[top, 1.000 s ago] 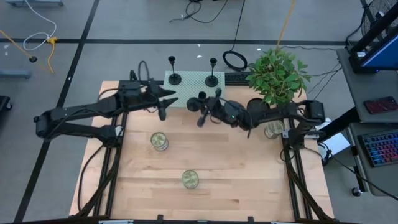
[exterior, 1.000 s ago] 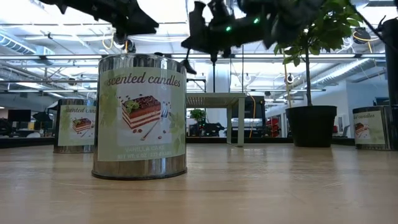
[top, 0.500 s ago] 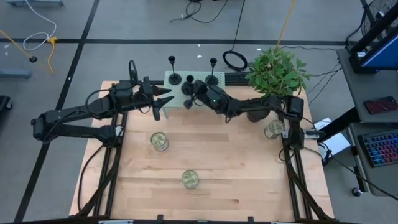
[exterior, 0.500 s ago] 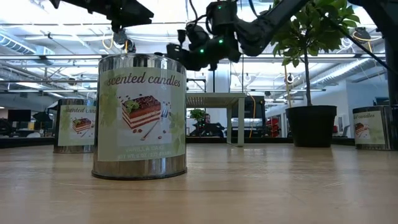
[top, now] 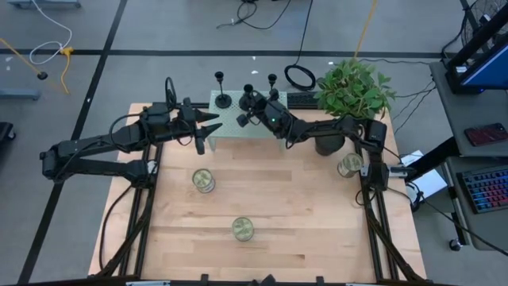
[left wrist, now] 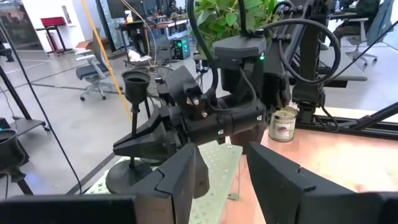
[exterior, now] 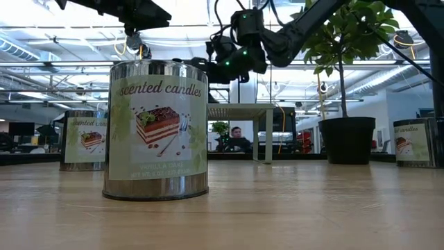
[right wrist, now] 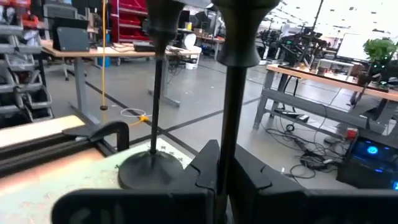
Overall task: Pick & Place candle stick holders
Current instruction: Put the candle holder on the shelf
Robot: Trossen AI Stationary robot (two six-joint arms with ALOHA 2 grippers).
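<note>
Three black candle stick holders show. One (top: pixel 222 99) stands by its round base on the pale green raised platform at the table's far edge. A second one (top: pixel 272 79) stands on the platform farther right, its base hidden behind my right arm. My right gripper (top: pixel 254 109) is shut on the third holder (top: pixel 248 91) over the platform, between the other two. My left gripper (top: pixel 213 125) is open and empty, level, just left of the platform, its fingers (left wrist: pixel 180 180) pointing at the right gripper. My right gripper pinches the holder's thin stem (right wrist: pixel 231 134) between its two fingers, below the cup top. The fingers come level from the table's right and lie across the stem. The holder stands upright in the hold. I cannot tell whether its base (left wrist: pixel 127 177) touches the platform.
Three "scented candles" tins stand on the wooden table: left of middle (top: pixel 203 180), toward the near edge (top: pixel 243 229), and at the right edge (top: pixel 349 165). A potted plant (top: pixel 353 91) stands at the far right corner. A black cable ring (top: pixel 300 76) lies beyond the platform.
My right gripper has carried the holder from over the table's far middle toward the far edge and a little left, over the platform between the two standing holders, and has brought it upright. My left gripper has drawn back slightly toward the table's left edge.
</note>
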